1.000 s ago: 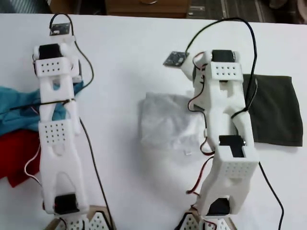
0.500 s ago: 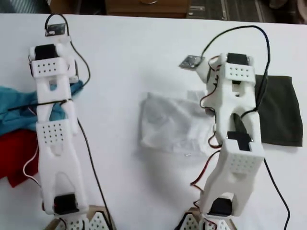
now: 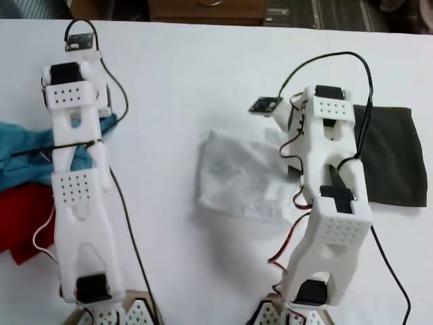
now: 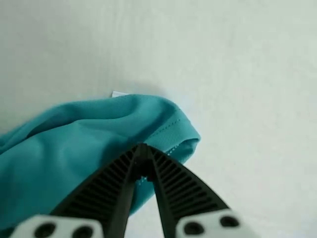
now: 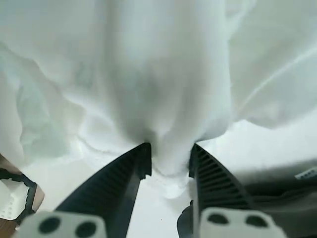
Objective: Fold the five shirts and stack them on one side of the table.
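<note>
Right arm (image 3: pixel 328 176) jaws are clamped on a bunched edge of the white shirt (image 3: pixel 237 176) mid-counter (image 3: pixel 189 74), with the folded dark shirt (image 3: pixel 392 156) just beside it on that arm's outer side, the likely stacking direction; left arm (image 3: pixel 74 169) jaws are together over the teal shirt (image 4: pixel 74 144) corner.

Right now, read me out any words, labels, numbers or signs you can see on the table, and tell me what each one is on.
No text here can be read.
White tag at the edge of the teal shirt: no print visible.
Small label beside the right claw, which grips the white shirt: too blurred to read.
</note>
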